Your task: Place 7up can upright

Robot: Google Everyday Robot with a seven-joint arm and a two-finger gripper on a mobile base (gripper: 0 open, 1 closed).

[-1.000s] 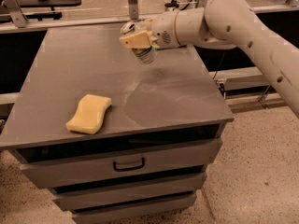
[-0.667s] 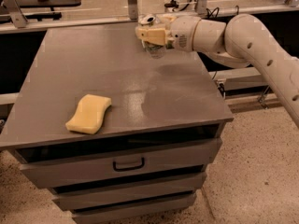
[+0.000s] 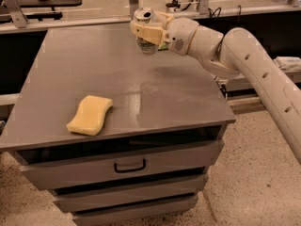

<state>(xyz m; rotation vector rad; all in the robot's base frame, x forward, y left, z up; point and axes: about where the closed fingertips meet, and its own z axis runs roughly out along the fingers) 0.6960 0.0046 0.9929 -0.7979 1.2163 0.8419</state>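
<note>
Our gripper (image 3: 141,31) clamps the can (image 3: 146,46) upright at the far edge of the table (image 3: 164,93). A sponge (image 3: 90,115) lies near left, well apart.

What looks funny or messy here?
Nothing stands out. The tool holds the 7up can upright near the table's far edge; the sponge lies flat near the front. No spills.

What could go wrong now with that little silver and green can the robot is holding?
The two-finger gripper holds the small silver and green 7up can near the far edge of the grey table. Released while tilted or above the surface, it might tip and roll off the back.
</note>
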